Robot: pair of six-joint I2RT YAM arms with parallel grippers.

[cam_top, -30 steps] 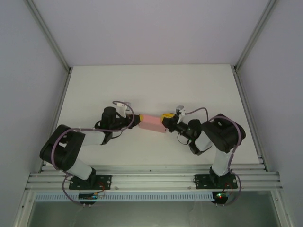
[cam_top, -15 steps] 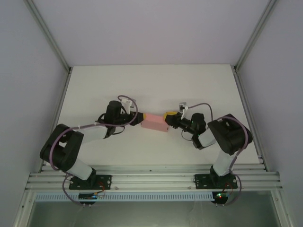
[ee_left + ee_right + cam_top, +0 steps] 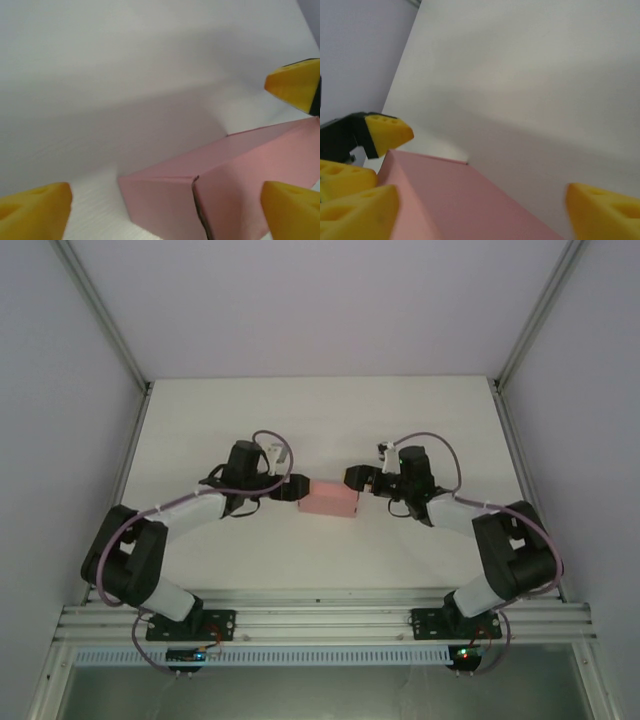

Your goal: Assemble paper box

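Note:
The paper box point(image 3: 331, 498) is a small closed pink rectangular box lying on the white table point(image 3: 320, 420) between the two arms. My left gripper point(image 3: 295, 487) is at its left end and my right gripper point(image 3: 356, 478) at its right end. In the left wrist view the box's end face point(image 3: 160, 202), with a dark seam, sits between my wide-apart yellow fingertips point(image 3: 35, 210); that gripper point(image 3: 165, 215) is open. In the right wrist view the box point(image 3: 465, 205) lies low between my spread fingertips point(image 3: 605, 210); that gripper point(image 3: 480, 215) is open. The left arm's yellow fingers point(image 3: 385, 132) show beyond the box.
Grey enclosure walls and aluminium posts point(image 3: 105, 330) border the table on three sides. An aluminium rail point(image 3: 320, 618) carrying both arm bases runs along the near edge. The right arm's yellow fingertip point(image 3: 295, 90) shows past the box in the left wrist view.
Both wrists have swung toward the far side and turned to face each other across the box. The box has shifted slightly right and lies squarer to the table edge.

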